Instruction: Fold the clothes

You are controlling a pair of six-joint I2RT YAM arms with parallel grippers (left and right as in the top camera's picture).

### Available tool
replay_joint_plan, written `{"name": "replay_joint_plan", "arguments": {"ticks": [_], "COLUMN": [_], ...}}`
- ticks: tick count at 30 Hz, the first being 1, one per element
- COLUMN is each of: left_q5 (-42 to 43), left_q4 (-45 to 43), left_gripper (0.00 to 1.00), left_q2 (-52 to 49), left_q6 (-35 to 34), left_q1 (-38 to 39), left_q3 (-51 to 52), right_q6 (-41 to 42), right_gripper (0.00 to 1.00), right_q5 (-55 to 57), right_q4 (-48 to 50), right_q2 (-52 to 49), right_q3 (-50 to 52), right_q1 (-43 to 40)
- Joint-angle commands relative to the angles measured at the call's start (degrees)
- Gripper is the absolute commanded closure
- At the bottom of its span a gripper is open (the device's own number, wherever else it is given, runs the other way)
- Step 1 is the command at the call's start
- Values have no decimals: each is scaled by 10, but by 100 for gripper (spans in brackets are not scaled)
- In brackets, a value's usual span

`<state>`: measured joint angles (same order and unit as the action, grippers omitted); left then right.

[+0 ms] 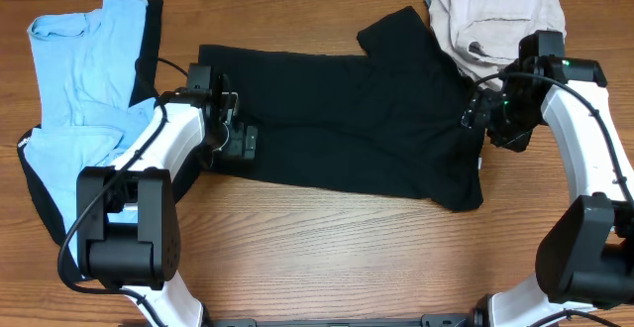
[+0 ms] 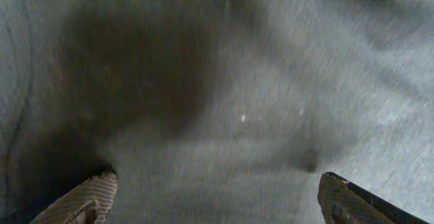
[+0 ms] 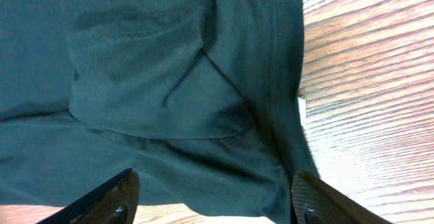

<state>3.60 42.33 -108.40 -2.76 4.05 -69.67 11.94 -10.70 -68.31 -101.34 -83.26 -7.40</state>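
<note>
While the left hand (image 2: 215, 183) hovers spread over the black T-shirt (image 1: 347, 119), the right hand (image 3: 213, 176) is closing.

No legible text or markings

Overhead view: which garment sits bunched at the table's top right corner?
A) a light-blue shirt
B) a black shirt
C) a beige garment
C: the beige garment is bunched there; the black shirt is spread across the middle, and the light-blue shirts lie at the left.
</note>
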Motion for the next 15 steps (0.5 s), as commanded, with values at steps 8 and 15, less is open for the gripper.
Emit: {"name": "replay_joint_plan", "arguments": {"ticks": [8, 15], "left_q5": [-28, -27], "left_q4": [22, 36], "left_gripper": [1, 0], "left_q2": [1, 1], "left_q6": [13, -12], "left_q1": [6, 4], "left_q3": [43, 96], "right_q6": [-14, -33], "right_gripper": [27, 27], "right_q5": [-10, -10], "right_q4": [-8, -23], "right_q2": [15, 15], "right_q3": [-12, -12], "right_q1": [3, 3]}}
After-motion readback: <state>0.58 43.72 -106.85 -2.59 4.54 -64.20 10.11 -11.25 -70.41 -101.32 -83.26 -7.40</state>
